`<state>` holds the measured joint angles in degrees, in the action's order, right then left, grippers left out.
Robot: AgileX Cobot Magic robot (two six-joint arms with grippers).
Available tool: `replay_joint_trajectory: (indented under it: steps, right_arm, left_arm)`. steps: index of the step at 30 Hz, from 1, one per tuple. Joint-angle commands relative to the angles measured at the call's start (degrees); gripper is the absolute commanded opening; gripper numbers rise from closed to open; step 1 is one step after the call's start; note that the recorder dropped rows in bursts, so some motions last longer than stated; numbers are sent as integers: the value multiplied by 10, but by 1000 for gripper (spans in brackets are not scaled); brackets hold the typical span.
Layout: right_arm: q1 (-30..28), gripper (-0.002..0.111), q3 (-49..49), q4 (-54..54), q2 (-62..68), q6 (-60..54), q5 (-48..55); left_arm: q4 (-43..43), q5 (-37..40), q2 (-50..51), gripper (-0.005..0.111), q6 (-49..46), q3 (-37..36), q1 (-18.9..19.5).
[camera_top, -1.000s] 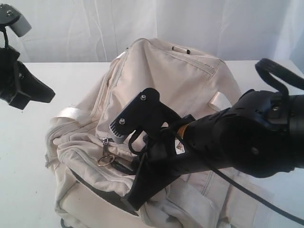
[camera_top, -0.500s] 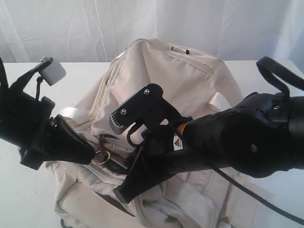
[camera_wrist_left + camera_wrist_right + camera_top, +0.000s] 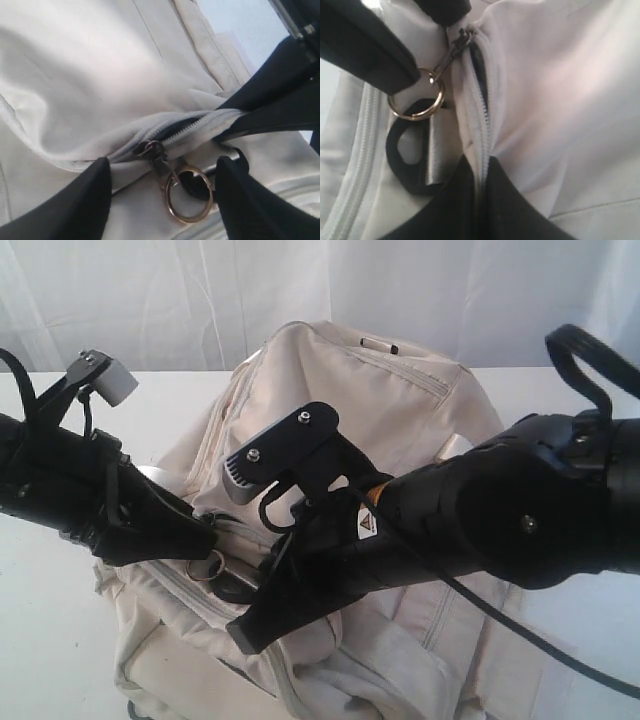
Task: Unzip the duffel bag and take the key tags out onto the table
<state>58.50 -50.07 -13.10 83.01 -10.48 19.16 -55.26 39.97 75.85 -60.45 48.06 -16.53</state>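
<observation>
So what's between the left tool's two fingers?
The zipper pull and its metal ring, resting on the duffel bag; the left wrist view shows it.

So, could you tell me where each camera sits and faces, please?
Exterior: off the arms, facing the cream fabric duffel bag on the white tabletop; both arms show.
Left wrist: on its arm, facing the gold metal zipper ring between the open left gripper.
Right wrist: on its arm, right gripper pinching the bag; shares that ring.

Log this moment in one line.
left end effector: open, straddling pull ring | right end effector: shut on bag by zipper | key tags: unseen
</observation>
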Motion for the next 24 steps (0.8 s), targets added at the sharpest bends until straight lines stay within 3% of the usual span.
replay_joint_trajectory:
  steps: [1, 19, 24]
  right_arm:
    - [-3, 0, -8, -4, -3, 3, 16]
    - [-3, 0, -8, -13, -62, 3, 2]
    - [-3, 0, -8, -13, -62, 3, 2]
  left_arm:
    - [-30, 5, -4, 64, 3, -3, -2]
    - [-47, -1, -4, 64, 0, -34, -2]
    - [-69, -5, -4, 49, 0, -34, -2]
